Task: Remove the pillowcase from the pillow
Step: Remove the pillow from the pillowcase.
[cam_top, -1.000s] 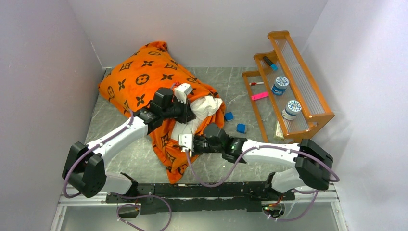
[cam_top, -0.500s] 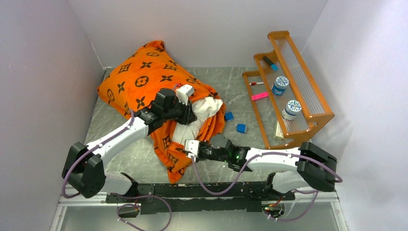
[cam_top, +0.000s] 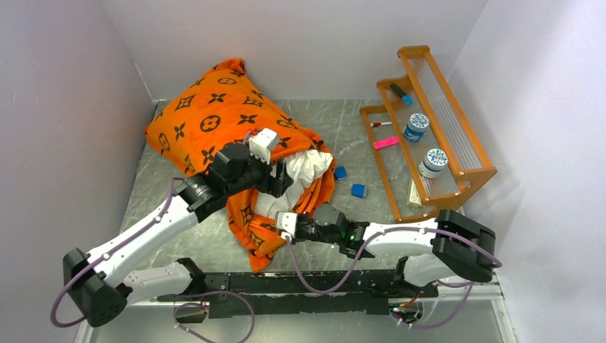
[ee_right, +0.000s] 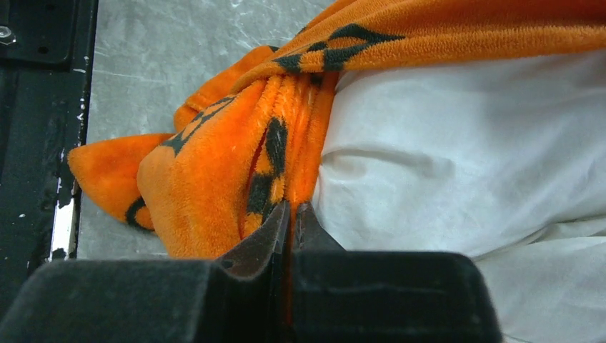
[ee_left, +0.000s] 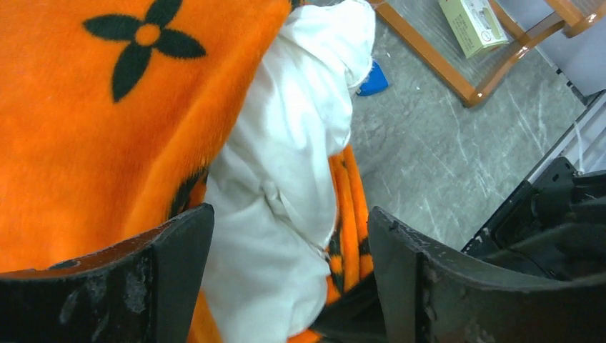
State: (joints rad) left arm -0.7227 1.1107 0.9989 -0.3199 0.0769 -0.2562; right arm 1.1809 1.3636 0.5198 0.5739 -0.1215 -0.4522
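The orange pillowcase [cam_top: 207, 125] with brown motifs still covers most of the pillow at the back left. The white pillow [cam_top: 304, 166] bulges out of its open end toward the middle. My left gripper [cam_top: 277, 184] hovers open over that opening. In the left wrist view its fingers [ee_left: 179, 246] stand wide apart above the pillow [ee_left: 286, 164] and the pillowcase [ee_left: 107, 107], holding nothing. My right gripper [cam_top: 280, 226] is shut on a bunched fold of the pillowcase [ee_right: 214, 171] at the near edge of the opening, right beside the pillow [ee_right: 464, 150].
A wooden rack [cam_top: 457, 175] stands at the right with two jars, a marker and a pink item. Two blue cubes [cam_top: 339, 172] [cam_top: 358, 190] lie between the rack and the pillow. Walls close in at left, back and right.
My left gripper has opened and let go of the white pillow, and its arm has risen. My right gripper, still shut on the pillowcase, has shifted slightly nearer.
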